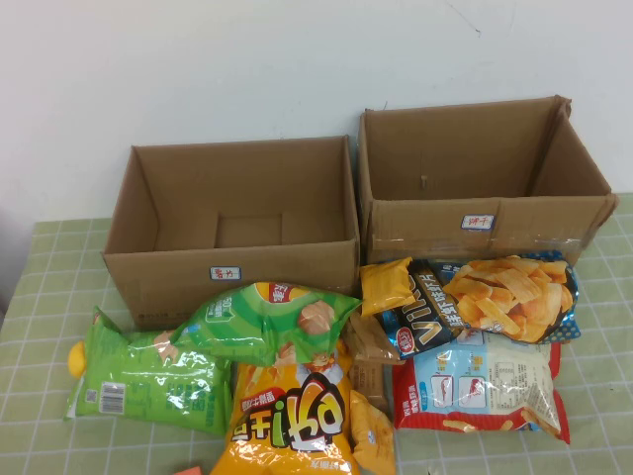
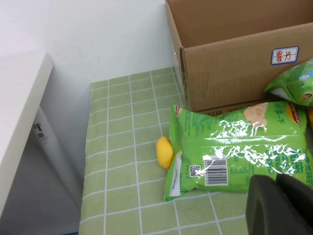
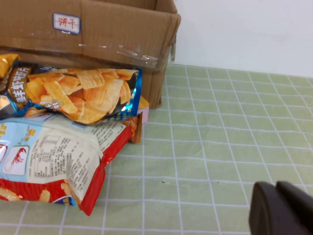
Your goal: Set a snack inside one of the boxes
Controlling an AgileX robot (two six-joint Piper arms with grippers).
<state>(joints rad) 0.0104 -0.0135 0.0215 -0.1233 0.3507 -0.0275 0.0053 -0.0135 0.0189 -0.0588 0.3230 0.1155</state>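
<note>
**Snacks heaped in front of two open boxes, both claws at the desk edges**

I see two open cardboard boxes side by side at the back of the desk (image 1: pixel 40 297), which wears a green checked cloth: the left box (image 1: pixel 232 233) and the right box (image 1: pixel 482 183), each with a small label on its front wall. Both look empty inside. The snacks lie piled just in front of them. A green bag (image 1: pixel 148 381) lies flat at the left, with a small yellow thing (image 2: pixel 165 152) touching its end. Another green bag (image 1: pixel 267 322) leans over a yellow bag (image 1: pixel 292 421). To the right, a dark blue chip bag (image 1: pixel 495 297) rests on a red-and-white shrimp-cracker bag (image 1: pixel 485 386).

My left claw (image 2: pixel 281 205) hangs well above the desk near the flat green bag; my right claw (image 3: pixel 281 208) hangs over bare cloth beside the shrimp-cracker bag. Only a dark corner of each shows, holding nothing I can see, and both are clenched.
</note>
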